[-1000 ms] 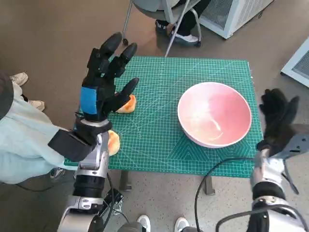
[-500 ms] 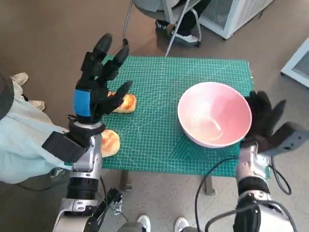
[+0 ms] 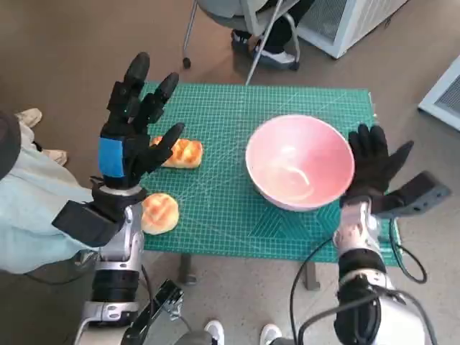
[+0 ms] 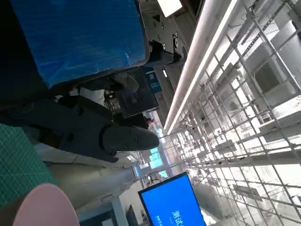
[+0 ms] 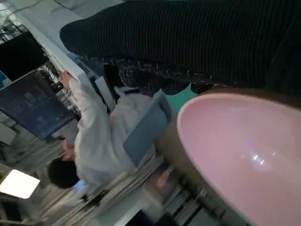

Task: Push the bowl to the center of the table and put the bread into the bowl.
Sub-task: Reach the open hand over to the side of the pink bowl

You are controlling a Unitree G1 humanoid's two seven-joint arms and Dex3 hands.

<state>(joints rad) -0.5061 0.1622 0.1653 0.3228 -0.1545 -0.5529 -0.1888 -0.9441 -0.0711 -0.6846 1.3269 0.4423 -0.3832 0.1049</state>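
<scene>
Sitting empty on the green cutting mat (image 3: 237,115), a little right of the table's middle, the pink bowl (image 3: 300,162) has the gloved right hand (image 3: 374,164) flat against its right rim, fingers spread and holding nothing. Two bread rolls lie outside it on the mat's left: one (image 3: 177,152) farther back, one (image 3: 159,213) at the near edge. Raised above them, the left hand (image 3: 129,133) is splayed and empty; white characters on a blue screen (image 4: 175,202) in the left wrist view read "测试".

Pink bowl (image 3: 300,161) upright right of centre; two golden bread rolls (image 3: 180,152) (image 3: 159,213) lie left
</scene>
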